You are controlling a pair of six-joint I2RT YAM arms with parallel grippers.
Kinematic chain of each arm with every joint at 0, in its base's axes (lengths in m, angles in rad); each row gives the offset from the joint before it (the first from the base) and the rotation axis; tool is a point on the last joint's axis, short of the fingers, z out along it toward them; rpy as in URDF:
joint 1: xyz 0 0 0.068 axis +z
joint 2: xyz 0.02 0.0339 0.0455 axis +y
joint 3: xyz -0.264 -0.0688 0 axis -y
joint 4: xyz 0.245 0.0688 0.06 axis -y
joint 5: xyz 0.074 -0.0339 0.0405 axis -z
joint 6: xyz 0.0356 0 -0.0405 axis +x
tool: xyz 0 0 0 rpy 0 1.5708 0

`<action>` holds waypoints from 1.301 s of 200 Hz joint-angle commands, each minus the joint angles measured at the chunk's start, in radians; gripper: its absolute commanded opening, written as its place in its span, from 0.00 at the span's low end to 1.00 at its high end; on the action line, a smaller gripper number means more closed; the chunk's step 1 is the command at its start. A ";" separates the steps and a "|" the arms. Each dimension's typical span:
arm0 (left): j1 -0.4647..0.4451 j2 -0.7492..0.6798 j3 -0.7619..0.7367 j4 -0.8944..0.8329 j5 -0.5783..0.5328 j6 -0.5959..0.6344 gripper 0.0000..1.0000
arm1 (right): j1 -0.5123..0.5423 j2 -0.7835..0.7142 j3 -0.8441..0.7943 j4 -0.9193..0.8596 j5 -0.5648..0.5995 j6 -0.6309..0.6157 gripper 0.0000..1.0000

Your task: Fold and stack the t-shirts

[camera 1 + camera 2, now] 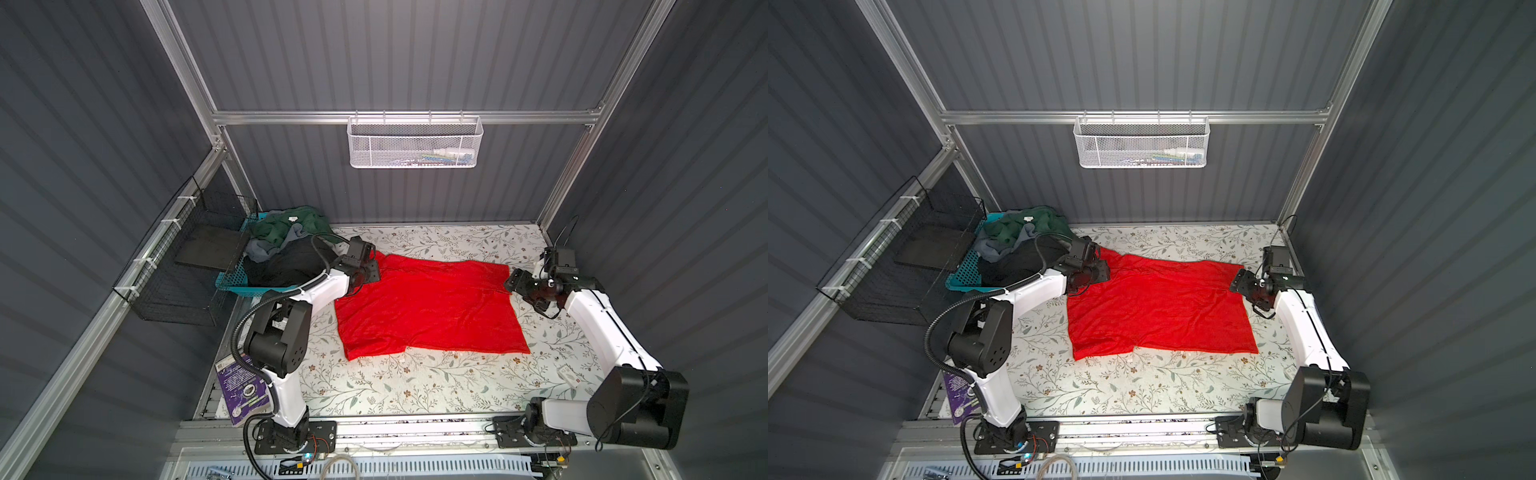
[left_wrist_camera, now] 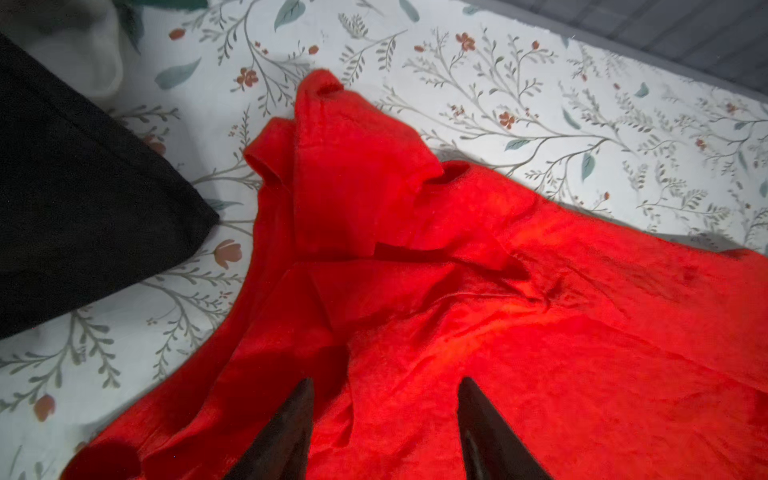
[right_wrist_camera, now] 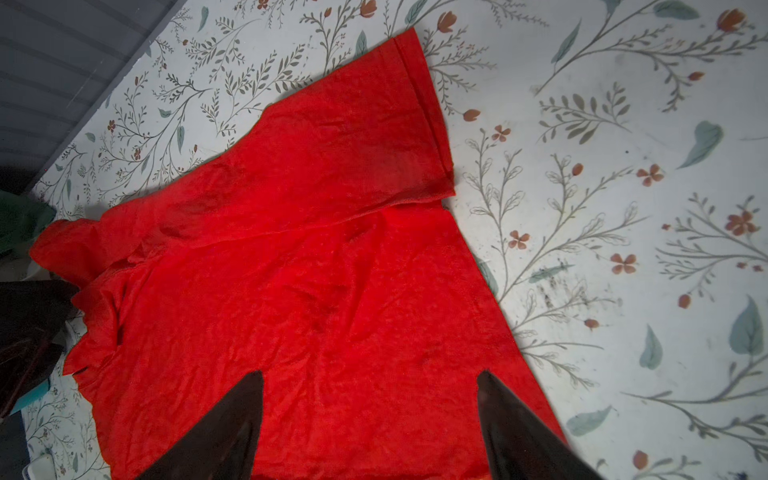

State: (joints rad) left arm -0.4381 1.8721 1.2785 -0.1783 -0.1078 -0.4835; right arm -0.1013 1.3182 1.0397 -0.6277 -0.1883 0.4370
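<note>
the left end effector [image 2: 386, 380] shows two dark fingers [image 2: 291, 428] set moderately apart over the red t-shirt [image 2: 498, 332], gripping nothing. the right end effector [image 3: 370, 372] is spread wider over the same shirt, also empty. in both top views the shirt lies spread and lightly wrinkled on the floral counter [image 1: 415, 390], the left end effector at its far left corner by a bunched sleeve, the right one at its right edge. a dark green t-shirt [image 1: 286, 224], a grey t-shirt [image 1: 259, 251] and a black t-shirt [image 1: 286, 264] are heaped in the teal basket [image 1: 232, 284] at the counter's far left.
</note>
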 commanded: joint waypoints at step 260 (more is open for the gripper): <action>0.011 0.050 0.023 0.080 0.080 -0.009 0.00 | 0.005 0.043 -0.010 0.032 -0.055 -0.003 0.76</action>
State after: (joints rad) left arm -0.4286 1.9976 1.3392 -0.1249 -0.0502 -0.4828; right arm -0.1009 1.3689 1.0340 -0.6003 -0.2462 0.4271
